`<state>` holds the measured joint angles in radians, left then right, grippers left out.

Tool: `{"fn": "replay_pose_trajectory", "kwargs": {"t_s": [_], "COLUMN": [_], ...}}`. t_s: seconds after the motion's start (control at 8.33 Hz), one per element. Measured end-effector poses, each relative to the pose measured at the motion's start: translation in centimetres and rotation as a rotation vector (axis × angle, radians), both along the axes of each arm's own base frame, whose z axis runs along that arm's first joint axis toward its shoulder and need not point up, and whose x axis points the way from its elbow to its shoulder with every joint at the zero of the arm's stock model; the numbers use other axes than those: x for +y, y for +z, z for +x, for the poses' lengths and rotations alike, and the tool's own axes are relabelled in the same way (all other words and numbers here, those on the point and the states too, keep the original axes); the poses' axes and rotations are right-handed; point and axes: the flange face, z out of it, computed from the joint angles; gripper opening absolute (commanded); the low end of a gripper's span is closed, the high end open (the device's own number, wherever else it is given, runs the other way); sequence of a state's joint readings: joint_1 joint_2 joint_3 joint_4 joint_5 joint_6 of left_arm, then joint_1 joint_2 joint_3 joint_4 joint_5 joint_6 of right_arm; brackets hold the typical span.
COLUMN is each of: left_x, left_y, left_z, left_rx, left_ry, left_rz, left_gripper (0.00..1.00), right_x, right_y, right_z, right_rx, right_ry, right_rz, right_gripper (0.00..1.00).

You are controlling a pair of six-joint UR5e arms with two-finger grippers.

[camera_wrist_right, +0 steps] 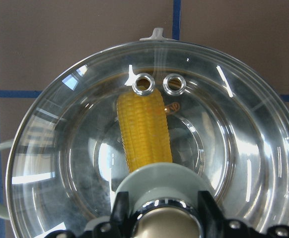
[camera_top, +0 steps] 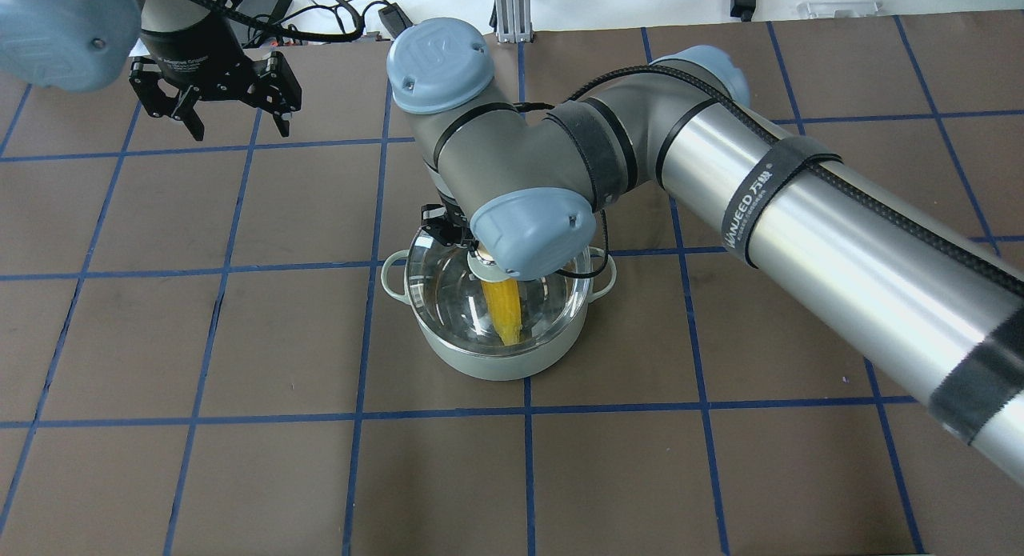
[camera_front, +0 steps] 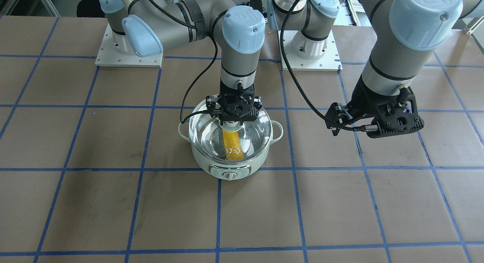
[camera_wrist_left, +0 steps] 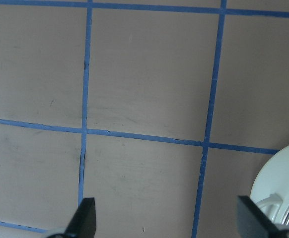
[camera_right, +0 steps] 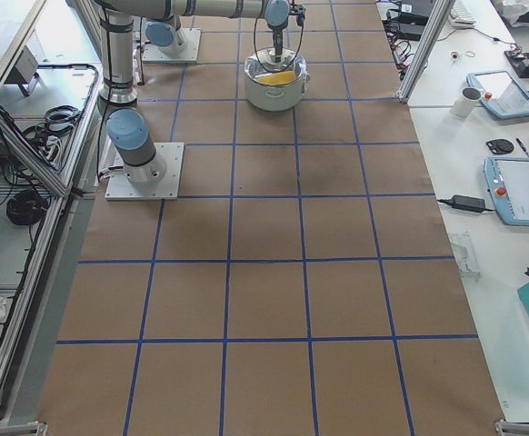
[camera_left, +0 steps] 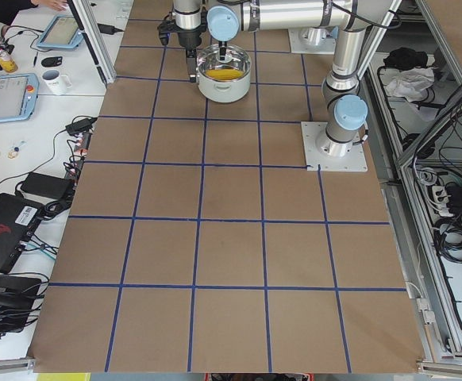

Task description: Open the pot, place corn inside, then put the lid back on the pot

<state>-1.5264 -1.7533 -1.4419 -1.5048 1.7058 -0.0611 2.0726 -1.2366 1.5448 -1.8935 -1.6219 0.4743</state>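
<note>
- Right gripper (camera_wrist_right: 160, 218), bottom of the frame, we see clamped on the lid (camera_wrist_right: 224, 124).
- Lid sits on the pot (camera_front: 206, 159), centre frame (corn (camera_wrist_right: 144, 126) inside).
- Left gripper (camera_top: 238, 129), upper left overhead, spread wide, holding nothing.

Brown table (camera_front: 113, 202), blue tape grid (camera_front: 218, 213)

"wanjeed" on black strap (camera_top: 756, 200), "ur" logo on blue joint cap (camera_top: 438, 60)

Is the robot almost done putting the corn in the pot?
Nearly! The corn is already inside the pot, and the lid looks set back on top. The right tool grips the lid's knob. Left to do: let go and lift away. The left tool hangs open, off to the side.
</note>
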Motion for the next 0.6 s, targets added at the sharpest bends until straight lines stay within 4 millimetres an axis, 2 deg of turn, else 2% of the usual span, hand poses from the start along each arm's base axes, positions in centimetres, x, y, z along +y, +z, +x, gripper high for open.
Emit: {"fn": "replay_pose_trajectory", "kwargs": {"t_s": [0.6], "left_x": [0.02], "left_y": [0.0], "left_z": [-0.16], "left_rx": [0.0], "left_ry": [-0.002], "left_rz": [0.0], "left_gripper": [1.0], "right_x": [0.02], "right_y": [0.07], "right_z": [-0.02], "right_rx": [-0.002], "right_ry": [0.012], "right_rz": [0.002], "right_gripper": [0.16]}}
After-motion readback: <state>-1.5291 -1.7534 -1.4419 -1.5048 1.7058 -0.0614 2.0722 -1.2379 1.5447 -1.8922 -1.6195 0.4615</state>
